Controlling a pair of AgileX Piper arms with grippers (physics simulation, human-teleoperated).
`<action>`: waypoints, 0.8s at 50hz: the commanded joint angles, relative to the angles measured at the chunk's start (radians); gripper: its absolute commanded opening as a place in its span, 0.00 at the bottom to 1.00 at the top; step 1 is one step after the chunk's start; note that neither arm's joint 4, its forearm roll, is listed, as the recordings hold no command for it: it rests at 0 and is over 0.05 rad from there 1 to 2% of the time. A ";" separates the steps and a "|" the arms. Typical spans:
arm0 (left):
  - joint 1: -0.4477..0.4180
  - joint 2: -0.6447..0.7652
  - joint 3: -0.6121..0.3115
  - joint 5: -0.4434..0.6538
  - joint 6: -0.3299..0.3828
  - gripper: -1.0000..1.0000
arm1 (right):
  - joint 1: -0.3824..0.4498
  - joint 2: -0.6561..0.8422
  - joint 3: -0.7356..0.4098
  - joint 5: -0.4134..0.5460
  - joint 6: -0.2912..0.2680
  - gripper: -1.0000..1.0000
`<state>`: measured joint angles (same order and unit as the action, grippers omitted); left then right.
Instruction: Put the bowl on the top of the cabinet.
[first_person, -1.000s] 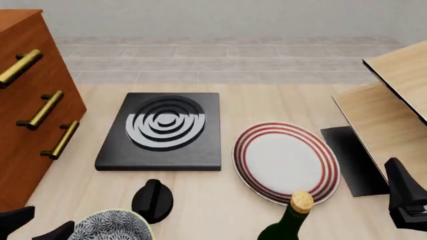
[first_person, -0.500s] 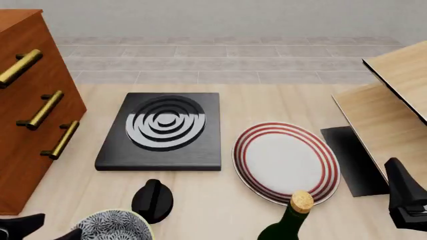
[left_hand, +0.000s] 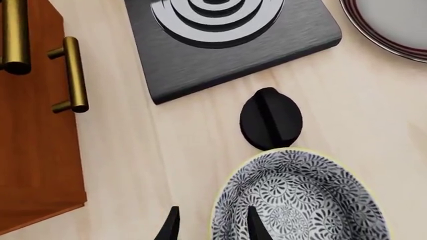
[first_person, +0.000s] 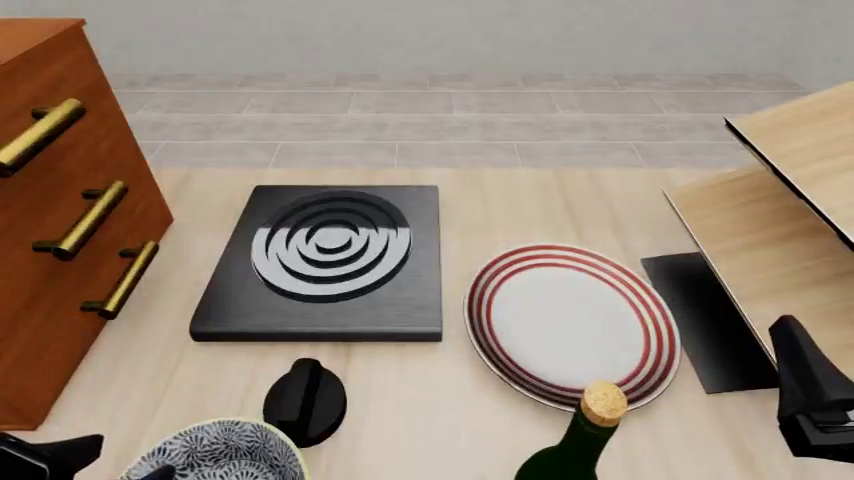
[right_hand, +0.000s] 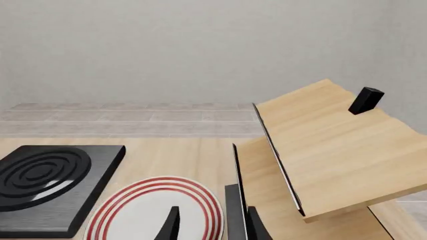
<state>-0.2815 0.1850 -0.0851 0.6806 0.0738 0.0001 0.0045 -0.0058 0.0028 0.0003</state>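
A: Right, left gripper (left_hand: 208, 227) sits low at the near edge of the table, fingers parted a little, one outside the floral bowl (left_hand: 300, 200) and one over its rim

B: Nothing pinched yet?

A: Not that I can see. It rests beside a black knob (left_hand: 270, 119), well short of the cabinet (first_person: 60, 210)

B: Handling?

A: Looks rigid, glazed, probably slick and chippable; I'd clamp that rim wall squarely. Right gripper (right_hand: 210, 225) hangs idle, narrowly open, to the right of the red-ringed plate (right_hand: 150, 210)
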 joint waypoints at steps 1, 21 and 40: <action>0.011 0.016 0.030 -0.036 0.020 1.00 | 0.000 0.000 0.000 0.000 0.000 1.00; -0.012 0.002 0.055 -0.029 0.046 1.00 | 0.000 0.000 0.000 0.000 0.000 1.00; -0.009 0.035 0.083 -0.071 0.059 1.00 | 0.000 0.000 0.000 0.000 0.000 1.00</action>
<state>-0.2879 0.2088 -0.0211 0.6218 0.1234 0.0001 0.0045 -0.0058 0.0028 0.0003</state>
